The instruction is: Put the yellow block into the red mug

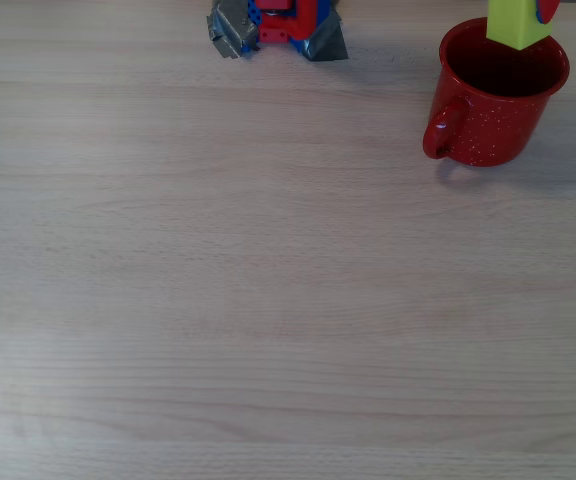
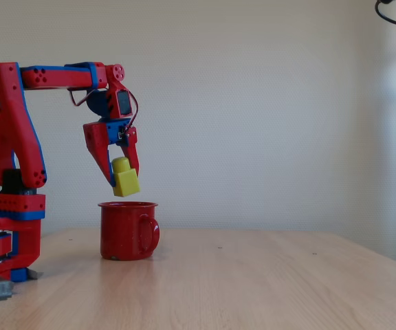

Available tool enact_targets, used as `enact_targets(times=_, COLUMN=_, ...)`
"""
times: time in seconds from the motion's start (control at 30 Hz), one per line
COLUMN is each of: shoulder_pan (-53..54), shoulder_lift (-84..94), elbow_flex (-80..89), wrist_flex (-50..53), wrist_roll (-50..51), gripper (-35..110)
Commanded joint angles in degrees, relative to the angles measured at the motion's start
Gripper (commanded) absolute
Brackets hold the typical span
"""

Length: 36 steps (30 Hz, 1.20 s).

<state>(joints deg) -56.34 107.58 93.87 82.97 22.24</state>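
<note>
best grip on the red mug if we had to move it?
Take the red mug by its rim wall, from straight above: it stands upright, mouth open. The loop handle is small. Right now the tool hangs over the mouth, shut on the yellow block, so release first.

In the overhead view the top edge cuts off the yellow block (image 1: 516,24), the tool (image 1: 545,10) and the arm's base (image 1: 278,25). In the fixed view the block (image 2: 125,180) hides part of the tool's (image 2: 122,180) fingers; the mug's (image 2: 128,230) inside is hidden.
</note>
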Motion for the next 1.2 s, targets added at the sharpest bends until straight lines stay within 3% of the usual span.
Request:
enact_targets(times=0.0, shoulder_pan=0.18, shoulder_lift=1.49, elbow_flex=-0.09, wrist_flex=-1.14, wrist_roll=0.09, gripper=0)
enact_targets(times=0.33, shoulder_pan=1.85, shoulder_lift=1.49, elbow_flex=2.90, wrist_flex=-2.46, wrist_roll=-1.32, gripper=0)
enact_targets(times=0.43, shoulder_pan=2.02, shoulder_lift=1.49, elbow_flex=3.34, wrist_flex=-2.29, wrist_roll=-1.32, gripper=13)
enact_targets(times=0.87, shoulder_pan=1.93, shoulder_lift=1.67, elbow_flex=3.60, wrist_flex=-1.58, wrist_roll=-2.20, gripper=31)
enact_targets(times=1.17, shoulder_pan=2.81, shoulder_lift=2.55, elbow_flex=3.78, wrist_flex=-1.58, wrist_roll=-3.16, gripper=34)
